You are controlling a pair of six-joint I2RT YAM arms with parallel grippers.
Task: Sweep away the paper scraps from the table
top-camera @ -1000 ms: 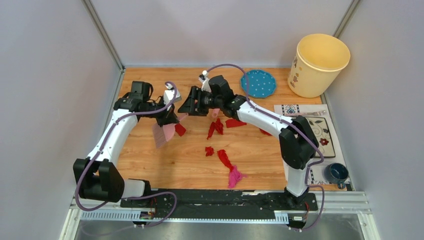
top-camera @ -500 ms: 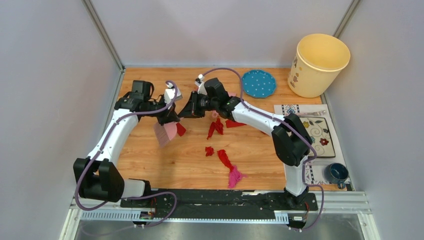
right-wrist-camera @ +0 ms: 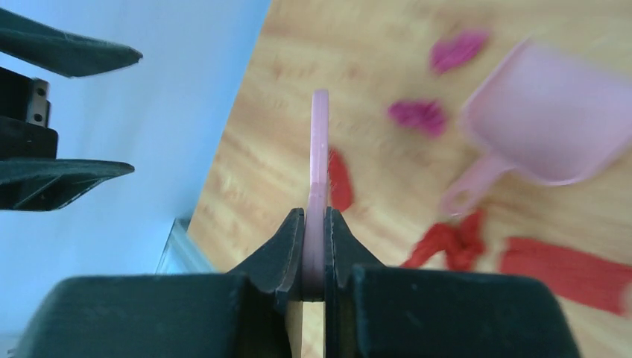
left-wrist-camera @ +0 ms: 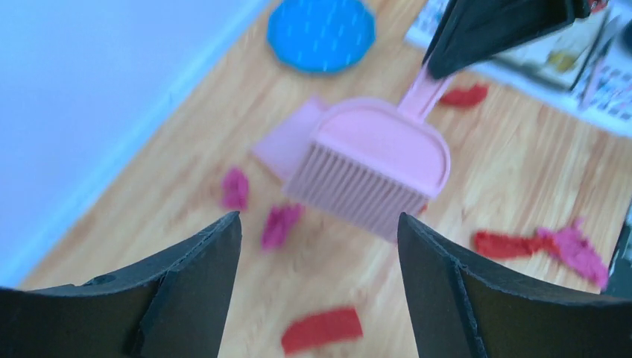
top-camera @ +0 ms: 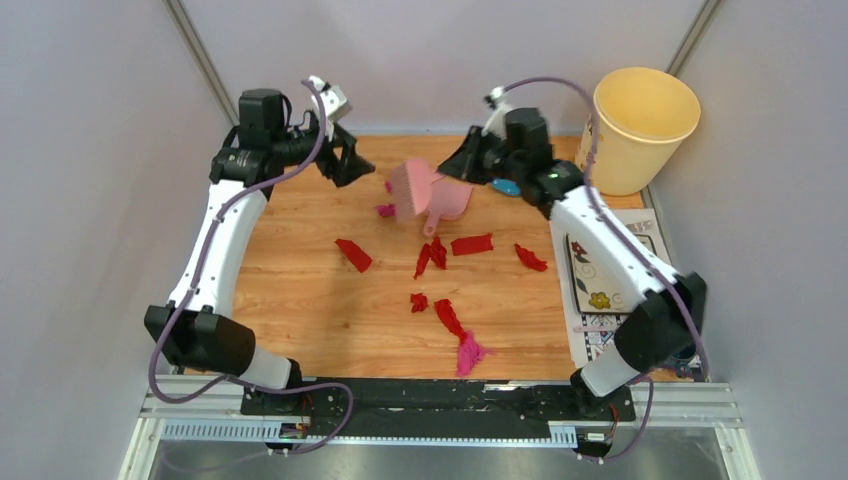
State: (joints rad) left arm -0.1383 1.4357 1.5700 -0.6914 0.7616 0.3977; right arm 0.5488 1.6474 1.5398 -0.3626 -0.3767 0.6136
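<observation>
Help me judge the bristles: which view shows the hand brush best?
Left wrist: the hand brush faces the camera, head and bristles plain. Top external shows it small, from above. Right wrist sees it only edge-on, in the right gripper.

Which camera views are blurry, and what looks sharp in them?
Top external: sharp and evenly lit, but the moving right arm is blurred. Left wrist: the table, paper scraps and brush are smeared; only the left hand is crisp. Right wrist: the right hand and the brush handle it pinches are sharp, the dustpan behind is blurred.
</observation>
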